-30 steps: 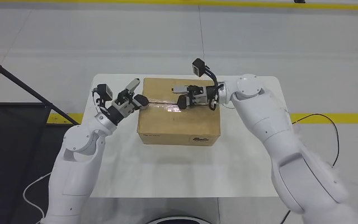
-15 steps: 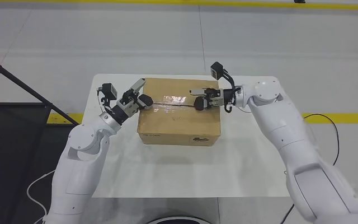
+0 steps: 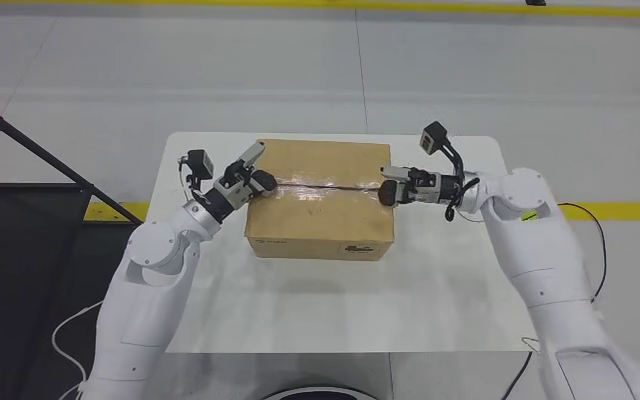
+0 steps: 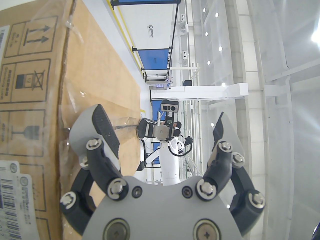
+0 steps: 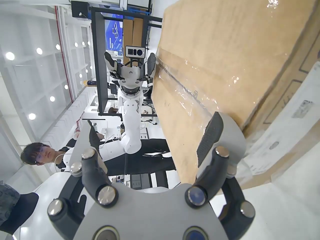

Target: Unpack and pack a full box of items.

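Left arm [image 3: 158, 258] bent at the elbow, forearm angled inward, left claw [image 3: 257, 167] open with its 2 fingers spread wide. Right arm [image 3: 527, 232] stretched inward from the opposite side, wrist level, right claw [image 3: 387, 186] likewise open; the 2 claws face each other, well apart

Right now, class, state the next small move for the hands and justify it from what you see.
Probably move the right hand on outward to the right, clear of the box at the tape's end. The box is taped shut; both hands are open and empty, the left hand at the tape's other end.
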Controlling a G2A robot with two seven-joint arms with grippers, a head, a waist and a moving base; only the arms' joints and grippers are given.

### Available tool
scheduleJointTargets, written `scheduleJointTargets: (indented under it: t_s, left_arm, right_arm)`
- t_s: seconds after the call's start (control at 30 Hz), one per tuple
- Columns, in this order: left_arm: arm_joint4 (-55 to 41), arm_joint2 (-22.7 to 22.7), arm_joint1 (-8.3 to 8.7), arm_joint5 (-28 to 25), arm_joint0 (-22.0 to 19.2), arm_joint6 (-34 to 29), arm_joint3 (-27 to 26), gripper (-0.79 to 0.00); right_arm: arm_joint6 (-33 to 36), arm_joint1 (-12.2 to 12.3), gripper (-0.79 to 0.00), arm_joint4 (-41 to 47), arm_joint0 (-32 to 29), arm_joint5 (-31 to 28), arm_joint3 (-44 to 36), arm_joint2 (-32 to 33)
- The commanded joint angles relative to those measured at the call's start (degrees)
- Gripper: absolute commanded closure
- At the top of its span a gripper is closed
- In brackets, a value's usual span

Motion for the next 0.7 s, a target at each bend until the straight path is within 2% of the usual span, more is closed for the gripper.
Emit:
scheduleJointTargets:
  t_s: [0.0,0.3,0.67]
  left_arm:
    - [0.0,0.2,0.03,0.0,-0.1,0.1,0.1,-0.785]
    - [-0.3,0.4,0.23,-0.1,0.1,0.2,-0.2,-0.785]
    - [-1.1,-0.2,0.57,-0.5,1.1,0.3,-1.2,-0.785]
  right_arm:
    - [-0.4,0.7,-0.785,-0.1,-2.0,0.6,-2.5,1.9]
    - [-2.9,2.1,-0.785,1.5,-6.4,1.5,-5.6,6.1]
    - [-2.2,2.1,-0.785,2.9,-5.3,0.9,-2.3,4.9]
